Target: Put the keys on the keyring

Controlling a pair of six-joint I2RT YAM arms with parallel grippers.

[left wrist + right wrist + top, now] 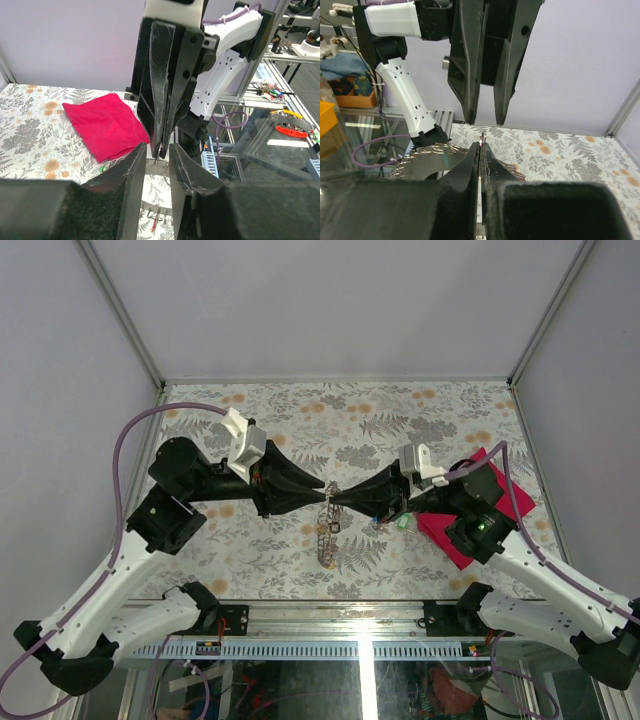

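Above the middle of the table my two grippers meet tip to tip. The keyring [327,532], a grey metal ring with small loops along its rim, hangs below them. My right gripper [480,145] is shut on the keyring's thin upper rim, and a sliver of metal pokes out between its tips. My left gripper [157,147] is open, its fingers apart on either side of the ring's grey band [156,168]. A small red key [154,220] dangles from the ring's lower part. A green-headed key [403,523] lies on the table by the red cloth. I can just make out a blue-headed key.
A red cloth [478,508] lies at the right of the floral table [300,420], under the right arm. White walls and metal posts close in the back and sides. The table's near edge with its rail [330,618] runs well in front of the hanging ring.
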